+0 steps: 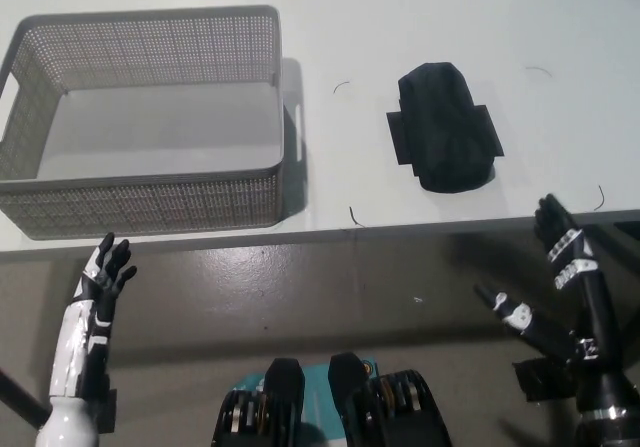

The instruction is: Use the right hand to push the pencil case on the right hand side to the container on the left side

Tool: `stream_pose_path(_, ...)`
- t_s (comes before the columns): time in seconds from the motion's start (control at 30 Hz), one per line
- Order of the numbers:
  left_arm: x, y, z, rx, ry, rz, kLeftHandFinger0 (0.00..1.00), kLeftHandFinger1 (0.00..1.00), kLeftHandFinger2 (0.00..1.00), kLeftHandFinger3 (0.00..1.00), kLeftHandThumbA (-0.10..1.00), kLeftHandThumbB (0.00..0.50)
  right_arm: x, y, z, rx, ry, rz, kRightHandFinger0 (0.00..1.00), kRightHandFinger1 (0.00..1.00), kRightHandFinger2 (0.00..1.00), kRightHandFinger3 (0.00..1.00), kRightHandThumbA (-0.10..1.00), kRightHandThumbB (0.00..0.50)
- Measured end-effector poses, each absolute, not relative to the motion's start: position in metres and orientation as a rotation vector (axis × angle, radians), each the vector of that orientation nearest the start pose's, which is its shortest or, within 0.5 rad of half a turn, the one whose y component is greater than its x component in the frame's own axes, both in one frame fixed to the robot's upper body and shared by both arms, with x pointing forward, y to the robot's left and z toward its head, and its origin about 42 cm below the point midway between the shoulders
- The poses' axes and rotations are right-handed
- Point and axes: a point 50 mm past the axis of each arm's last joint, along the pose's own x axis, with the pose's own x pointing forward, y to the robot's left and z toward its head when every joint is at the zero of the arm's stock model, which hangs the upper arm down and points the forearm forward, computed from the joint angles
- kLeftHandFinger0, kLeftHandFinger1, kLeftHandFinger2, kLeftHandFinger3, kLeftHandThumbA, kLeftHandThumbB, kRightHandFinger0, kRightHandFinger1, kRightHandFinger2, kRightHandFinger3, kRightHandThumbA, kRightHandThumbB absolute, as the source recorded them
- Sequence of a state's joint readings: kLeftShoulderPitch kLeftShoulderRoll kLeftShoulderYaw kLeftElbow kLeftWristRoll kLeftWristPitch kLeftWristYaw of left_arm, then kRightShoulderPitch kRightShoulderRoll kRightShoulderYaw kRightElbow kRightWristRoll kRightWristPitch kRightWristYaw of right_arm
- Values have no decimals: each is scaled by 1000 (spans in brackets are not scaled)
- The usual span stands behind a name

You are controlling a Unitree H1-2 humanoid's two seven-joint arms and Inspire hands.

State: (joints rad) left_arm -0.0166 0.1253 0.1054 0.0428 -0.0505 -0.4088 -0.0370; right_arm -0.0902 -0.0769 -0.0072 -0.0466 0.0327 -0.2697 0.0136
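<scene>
White table (pixel 400 27) carried pencil case (pixel 445 127), long axis near-to-far, far-left of the open, empty right hand (pixel 565 252); container (pixel 150 117) further left.

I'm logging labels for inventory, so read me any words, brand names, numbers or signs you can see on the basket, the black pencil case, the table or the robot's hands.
None can be read.
Grey mesh basket: no label visible.
Black pencil case: plain dark surface, no text visible.
White table: only thin dark marks, no writing.
Left hand and right hand: no readable markings.
</scene>
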Motion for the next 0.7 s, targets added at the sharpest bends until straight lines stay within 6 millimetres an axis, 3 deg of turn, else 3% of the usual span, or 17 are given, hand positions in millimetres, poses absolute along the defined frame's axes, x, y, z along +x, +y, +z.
stream_pose_path(0.13, 282, 277, 122, 98, -400, 47, 1000, 1000, 1000, 1000, 1000, 233, 320, -241, 172, -61, -462, 10, 1000, 1000, 1000, 1000, 1000, 267)
stream_pose_path(0.17, 282, 277, 123, 98, -401, 46, 1000, 1000, 1000, 1000, 1000, 266, 323, -244, 177, -66, -476, 5, 1000, 1000, 1000, 1000, 1000, 282)
stream_pose_path(0.27, 282, 277, 123, 99, -406, 46, 1000, 1000, 1000, 1000, 1000, 290, 335, -253, 198, -80, -534, -12, 1000, 1000, 1000, 1000, 1000, 284)
stream_pose_path(0.43, 283, 277, 124, 103, -410, 45, 1000, 1000, 1000, 1000, 1000, 306, 358, -262, 234, -80, -611, -31, 1000, 1000, 1000, 1000, 1000, 303)
stream_pose_path(0.53, 283, 277, 124, 104, -412, 44, 1000, 1000, 1000, 1000, 1000, 317, 372, -264, 252, -78, -642, -39, 1000, 1000, 1000, 1000, 1000, 285)
stream_pose_path(0.7, 283, 276, 125, 105, -418, 37, 1000, 1000, 1000, 1000, 1000, 313, 397, -269, 269, -93, -650, -48, 1000, 1000, 1000, 1000, 1000, 283)
